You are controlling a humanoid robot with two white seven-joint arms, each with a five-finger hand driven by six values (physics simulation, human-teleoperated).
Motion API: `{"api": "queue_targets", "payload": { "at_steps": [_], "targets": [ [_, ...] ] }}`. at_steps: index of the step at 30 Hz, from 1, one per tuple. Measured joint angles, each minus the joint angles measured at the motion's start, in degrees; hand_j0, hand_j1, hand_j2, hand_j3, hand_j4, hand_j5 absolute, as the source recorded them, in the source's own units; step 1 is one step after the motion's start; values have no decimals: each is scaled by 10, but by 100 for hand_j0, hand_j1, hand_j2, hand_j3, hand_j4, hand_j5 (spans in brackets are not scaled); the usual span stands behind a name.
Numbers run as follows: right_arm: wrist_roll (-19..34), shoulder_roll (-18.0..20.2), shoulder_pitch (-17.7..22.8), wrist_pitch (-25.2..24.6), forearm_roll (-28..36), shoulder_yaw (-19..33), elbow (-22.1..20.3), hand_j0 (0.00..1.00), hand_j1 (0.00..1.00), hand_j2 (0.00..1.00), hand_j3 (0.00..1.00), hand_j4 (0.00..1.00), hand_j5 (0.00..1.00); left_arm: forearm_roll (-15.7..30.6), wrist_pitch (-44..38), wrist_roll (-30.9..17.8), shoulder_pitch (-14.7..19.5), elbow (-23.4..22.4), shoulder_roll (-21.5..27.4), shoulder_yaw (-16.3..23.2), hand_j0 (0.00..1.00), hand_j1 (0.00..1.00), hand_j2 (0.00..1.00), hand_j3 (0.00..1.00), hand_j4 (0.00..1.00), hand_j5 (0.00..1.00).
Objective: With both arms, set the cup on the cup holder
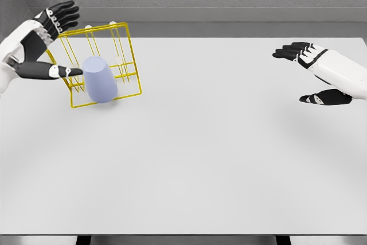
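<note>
A pale lavender-blue cup (100, 79) sits upside down on the yellow wire cup holder (129, 44) at the table's far left. The holder is tilted, its front edge resting on the table. My left hand (62, 41) hovers just left of the cup, fingers spread above the holder's left rim and thumb pointing toward the cup's top, close to it but not gripping. Far off at the right, my right hand (305, 76) hangs over the table, fingers relaxed and holding nothing.
The white table (206, 153) stretches between the two hands. Its far edge meets a grey wall behind the holder, and the near edge runs along the bottom of the view.
</note>
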State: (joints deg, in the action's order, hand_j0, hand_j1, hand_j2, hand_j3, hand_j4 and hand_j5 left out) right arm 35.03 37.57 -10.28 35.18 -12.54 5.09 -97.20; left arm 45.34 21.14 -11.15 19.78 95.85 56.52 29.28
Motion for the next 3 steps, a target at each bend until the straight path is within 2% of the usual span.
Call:
{"api": "queue_targets", "payload": {
  "at_steps": [3],
  "targets": [
    [0, 0, 0, 0, 0, 0, 0, 100, 100, 100, 100, 100, 100, 0, 60, 0, -33, 0, 8, -7, 100, 100, 100, 100, 100, 100]
  ]
}}
